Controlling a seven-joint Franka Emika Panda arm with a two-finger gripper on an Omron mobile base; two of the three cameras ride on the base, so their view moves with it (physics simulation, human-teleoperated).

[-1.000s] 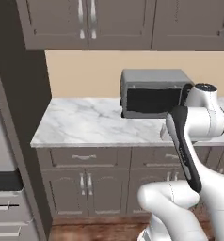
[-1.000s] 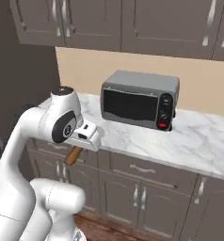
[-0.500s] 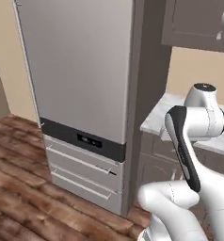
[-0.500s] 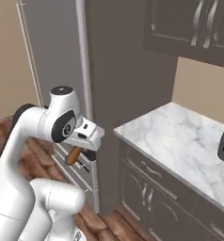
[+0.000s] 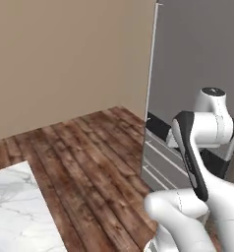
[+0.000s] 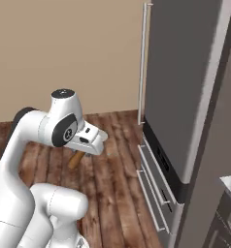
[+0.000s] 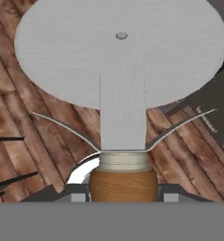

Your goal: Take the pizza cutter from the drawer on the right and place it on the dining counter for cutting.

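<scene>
Cutter status: pizza cutter (image 7: 121, 66) is in the robot's grip, carried in the air over the wood floor (image 5: 84, 162). Hand view has the silver wheel blade big and close, steel stem running down to the brown wooden handle, which sits right at the base of the view where the jaws are. Jaws are part closed, pinching that handle. Right base view agrees: gripper (image 6: 86, 145) is tucked in close to the arm's upper joint, with the brown handle end poking out below it.

Progress, judged from how things lie:
- pickup is done, tool is out of its drawer and held
- base faces a beige wall and a tall grey fridge (image 6: 185, 92) with drawers at its foot
- corner of a white marble slab (image 5: 15, 211) shows at lower left of the left base view; likely the dining worktop, but too little is visible to be sure
- cutter is well apart from that slab, nothing set down yet

Left to do: bring the base up to the dining worktop, reach out over the marble, lower the cutter flat, let go

Risk: grip looks short on the handle and the blade overhangs far forward, so a fast swing could twist it in the jaws
</scene>
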